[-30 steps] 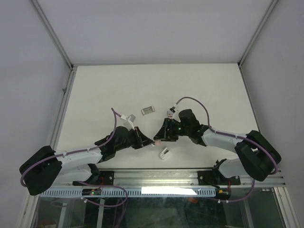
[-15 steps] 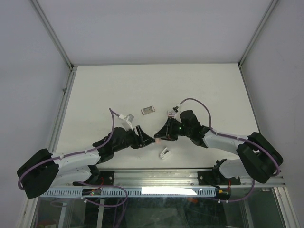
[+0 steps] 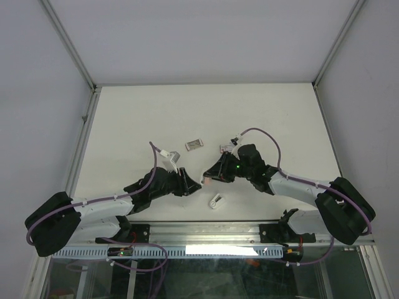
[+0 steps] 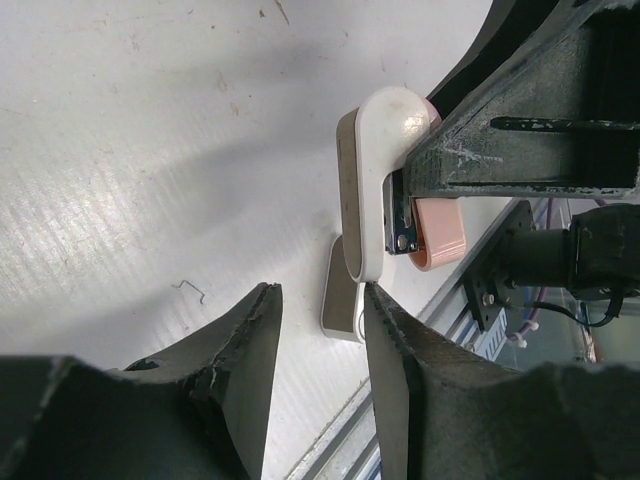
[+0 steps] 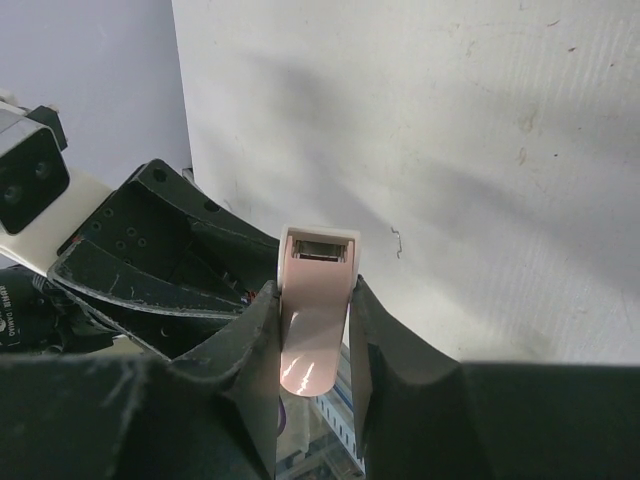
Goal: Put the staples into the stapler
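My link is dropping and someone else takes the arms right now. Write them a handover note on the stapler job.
Right gripper: shut on the stapler, gripping its pink half.
Left gripper: open, fingertips beside the stapler's white half, not gripping it.
Staples: on the table beyond both grippers, nothing touching them. A small white piece lies nearer the bases, and one loose staple lies close by.
Done: stapler picked up. Left: fetch the staples, load them, close the stapler.
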`<control>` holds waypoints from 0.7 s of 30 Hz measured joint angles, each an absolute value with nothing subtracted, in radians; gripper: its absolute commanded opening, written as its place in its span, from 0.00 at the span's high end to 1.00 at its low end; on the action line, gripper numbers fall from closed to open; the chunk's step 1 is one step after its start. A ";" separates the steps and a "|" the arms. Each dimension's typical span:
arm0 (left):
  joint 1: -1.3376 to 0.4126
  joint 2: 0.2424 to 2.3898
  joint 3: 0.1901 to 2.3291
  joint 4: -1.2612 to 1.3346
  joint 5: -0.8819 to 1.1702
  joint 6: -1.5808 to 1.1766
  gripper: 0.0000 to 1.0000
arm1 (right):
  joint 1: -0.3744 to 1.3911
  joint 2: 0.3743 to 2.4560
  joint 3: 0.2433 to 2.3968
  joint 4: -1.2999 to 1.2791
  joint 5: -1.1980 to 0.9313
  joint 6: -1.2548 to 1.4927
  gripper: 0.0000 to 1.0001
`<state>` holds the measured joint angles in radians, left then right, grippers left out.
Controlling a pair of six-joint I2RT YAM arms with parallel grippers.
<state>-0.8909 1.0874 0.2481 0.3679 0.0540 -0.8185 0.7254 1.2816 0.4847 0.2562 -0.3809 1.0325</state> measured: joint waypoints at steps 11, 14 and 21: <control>-0.911 1.151 0.278 0.410 0.070 -0.781 0.61 | 0.725 1.282 0.485 0.232 -0.366 1.032 1.00; -0.914 1.167 0.288 0.431 0.084 -0.768 0.65 | 0.725 1.282 0.485 0.230 -0.366 1.032 1.00; -0.917 1.199 0.294 0.457 0.088 -0.764 0.77 | 0.725 1.270 0.485 0.218 -0.365 1.032 1.00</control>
<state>-0.9173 1.1992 0.2939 0.4568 0.0879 -0.7635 0.7254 1.2697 0.4850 0.2184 -0.3649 1.0317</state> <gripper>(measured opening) 0.239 0.286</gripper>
